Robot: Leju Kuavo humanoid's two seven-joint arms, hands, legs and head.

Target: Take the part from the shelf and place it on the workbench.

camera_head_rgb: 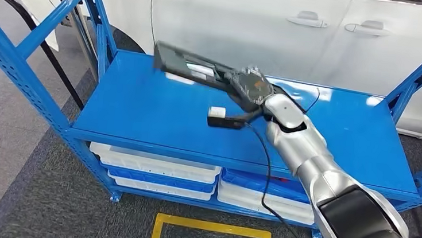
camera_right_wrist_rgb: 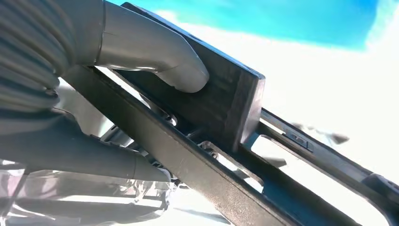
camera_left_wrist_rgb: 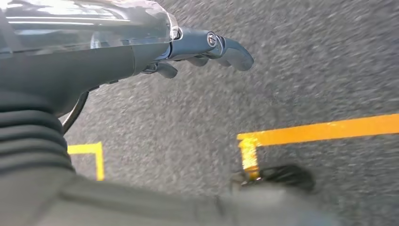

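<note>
The part [camera_head_rgb: 189,66] is a flat black frame with open cutouts. It hangs tilted a little above the blue shelf top [camera_head_rgb: 140,107], towards the back. My right hand [camera_head_rgb: 250,88] grips its right end. Close up, the grey thumb [camera_right_wrist_rgb: 160,56] presses on the part's [camera_right_wrist_rgb: 226,103] dark block while the darker fingers close under the frame bar. My left hand [camera_left_wrist_rgb: 207,49] hangs beside me over grey carpet with its fingers curled and nothing in them.
A white car [camera_head_rgb: 275,21] stands right behind the shelf. Blue uprights [camera_head_rgb: 99,17] flank the shelf top at both ends. White and blue trays [camera_head_rgb: 158,172] sit on the lower level. Yellow floor tape [camera_head_rgb: 213,228] marks the carpet in front.
</note>
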